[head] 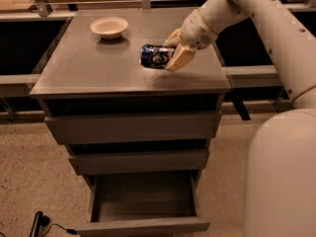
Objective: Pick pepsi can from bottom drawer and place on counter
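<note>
Camera view: looking down on the counter (84, 70), with the arm (261, 19) reaching in from the upper right.
Gripper (170, 56): hovering over the right-middle of the counter, its fingers (180, 58) clamping on the pepsi can's right end.
Pepsi can (155, 57): lying on its side in the grasp, above the counter, one end pointing left; cannot tell whether it is touching the surface.
Bottom drawer (143, 225): standing pulled out, its box-like inside showing.
Upper drawers (133, 129): both sitting pushed in.
Cream bowl (109, 27): sitting upright at the counter's back left, well apart from the can.
Robot body (281, 177): filling the lower right.
Cable (40, 222): lying on the speckled floor, lower left.
</note>
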{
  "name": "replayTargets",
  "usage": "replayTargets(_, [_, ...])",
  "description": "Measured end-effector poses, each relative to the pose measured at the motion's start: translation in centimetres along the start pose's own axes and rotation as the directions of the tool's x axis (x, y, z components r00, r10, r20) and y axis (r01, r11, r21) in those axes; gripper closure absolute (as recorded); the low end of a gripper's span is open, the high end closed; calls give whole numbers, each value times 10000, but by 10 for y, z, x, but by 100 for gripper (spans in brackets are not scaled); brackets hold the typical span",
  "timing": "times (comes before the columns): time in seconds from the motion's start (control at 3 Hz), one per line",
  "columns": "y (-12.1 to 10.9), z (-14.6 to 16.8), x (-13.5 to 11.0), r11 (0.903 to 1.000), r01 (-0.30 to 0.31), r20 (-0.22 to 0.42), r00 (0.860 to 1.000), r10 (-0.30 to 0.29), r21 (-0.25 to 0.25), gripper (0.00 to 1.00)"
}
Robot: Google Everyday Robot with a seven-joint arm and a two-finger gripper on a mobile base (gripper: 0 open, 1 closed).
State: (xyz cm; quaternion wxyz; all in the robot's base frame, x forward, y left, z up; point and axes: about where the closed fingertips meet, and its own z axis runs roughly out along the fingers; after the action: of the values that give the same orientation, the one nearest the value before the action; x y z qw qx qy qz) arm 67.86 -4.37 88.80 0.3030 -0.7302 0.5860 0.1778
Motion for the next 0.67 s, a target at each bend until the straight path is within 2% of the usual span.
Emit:
replayTargets(0.33, [-22, 20, 9, 9977, -669, 676, 9954, 675, -120, 100])
replayTargets(0.67, [-34, 33, 32, 9900, -1411, 627, 9880, 1414, -90, 82])
